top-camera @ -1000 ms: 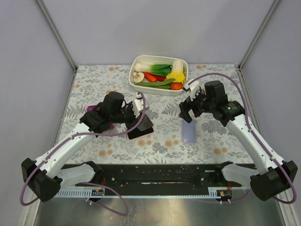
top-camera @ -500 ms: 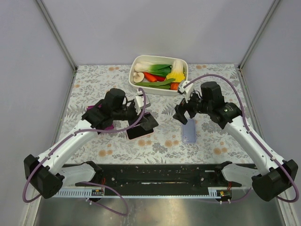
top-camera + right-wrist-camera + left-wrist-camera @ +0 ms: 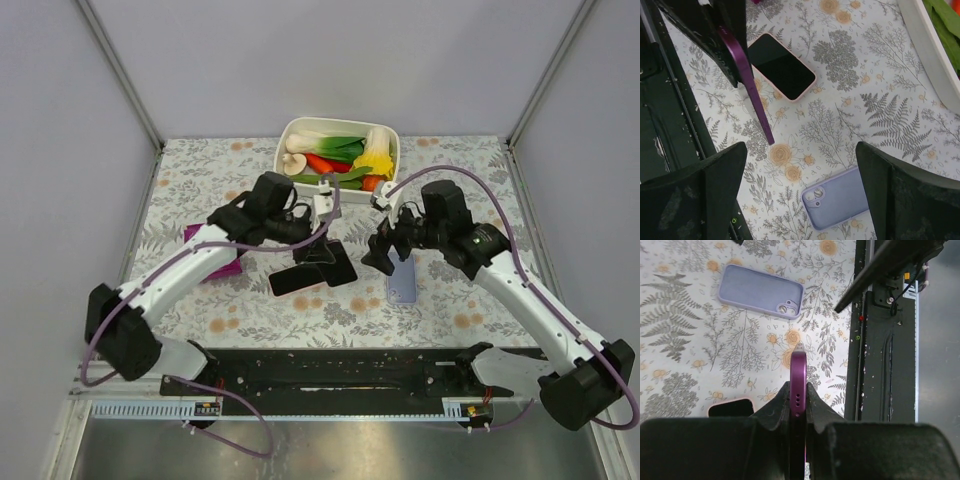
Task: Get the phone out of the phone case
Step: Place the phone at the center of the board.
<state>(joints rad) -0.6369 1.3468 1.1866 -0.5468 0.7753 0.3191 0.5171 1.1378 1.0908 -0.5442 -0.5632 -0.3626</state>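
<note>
My left gripper (image 3: 322,250) is shut on a purple phone (image 3: 340,268) and holds it above the table centre; in the left wrist view the phone (image 3: 798,371) stands edge-on between the jaws. It also shows in the right wrist view (image 3: 747,80). An empty lavender phone (image 3: 402,279) case lies on the table, seen in both wrist views (image 3: 760,291) (image 3: 840,197). My right gripper (image 3: 383,252) is open and empty, hovering above it (image 3: 805,200). A pink-cased phone (image 3: 290,282) lies face up below the left gripper (image 3: 781,66).
A white tray (image 3: 285,150) of toy vegetables stands at the back centre; its rim shows in the right wrist view (image 3: 930,55). A flat purple thing (image 3: 222,266) lies at the left, partly under the left arm. A black rail (image 3: 885,355) runs along the near edge.
My left gripper has moved right toward the table centre with the purple phone, uncovering the pink-cased phone. My right gripper has shifted a little left toward it.
</note>
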